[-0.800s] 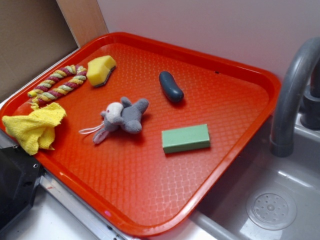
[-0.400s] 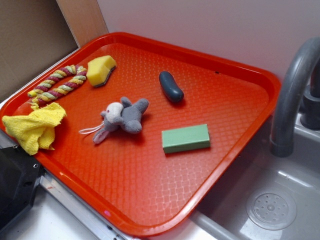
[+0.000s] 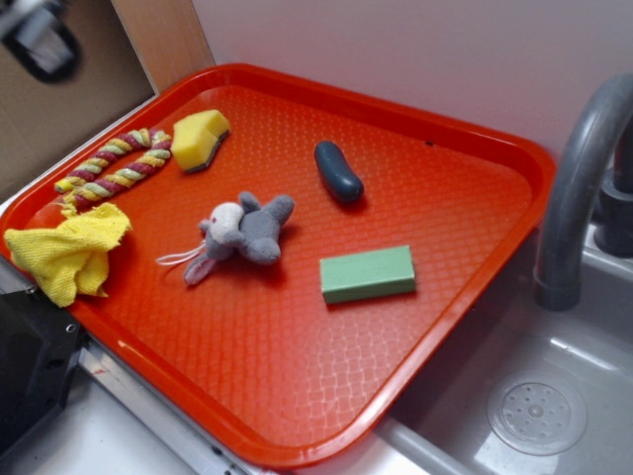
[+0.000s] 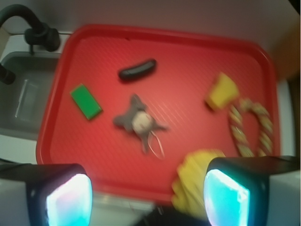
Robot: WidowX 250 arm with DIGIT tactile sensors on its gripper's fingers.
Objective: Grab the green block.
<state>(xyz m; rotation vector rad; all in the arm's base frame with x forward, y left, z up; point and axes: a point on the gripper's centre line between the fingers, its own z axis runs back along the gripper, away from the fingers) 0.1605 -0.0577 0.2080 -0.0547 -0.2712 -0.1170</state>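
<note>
I have the pincer (image 4: pixel 148 197) high above the near edge of the red tray (image 3: pixel 297 450), its two fingers (image 4: pixel 63 200) spread wide apart at the bottom of the wrist view with nothing between them. In the exterior view only a blurred bit of the arm shows in the top left corner, well apart from everything on the tray.

The green block (image 3: pixel 367 274) lies flat on the tray, towards the side nearest the sink (image 3: pixel 539 411) and the grey faucet (image 3: pixel 574 198). Nothing touches it. From the wrist camera I see it as a brighter green rectangle (image 4: pixel 86 101) at the left of the tray, turned at an angle.

Just beside the block, towards the middle of the tray, lies the grey plush mouse (image 3: pixel 242 233) with its thin tail strings trailing away from the block. Beyond the block, towards the back wall, a dark rounded oblong thing (image 3: pixel 338 171) rests on its own; the wrist picture is soft and I cannot say what it is. At the far corner sits the yellow wedge sponge (image 3: pixel 200 139), touching or nearly touching one end of the braided rope toy (image 3: pixel 111 168). A crumpled yellow cloth (image 3: pixel 69 252) hangs over the tray's rim below the rope.
</note>
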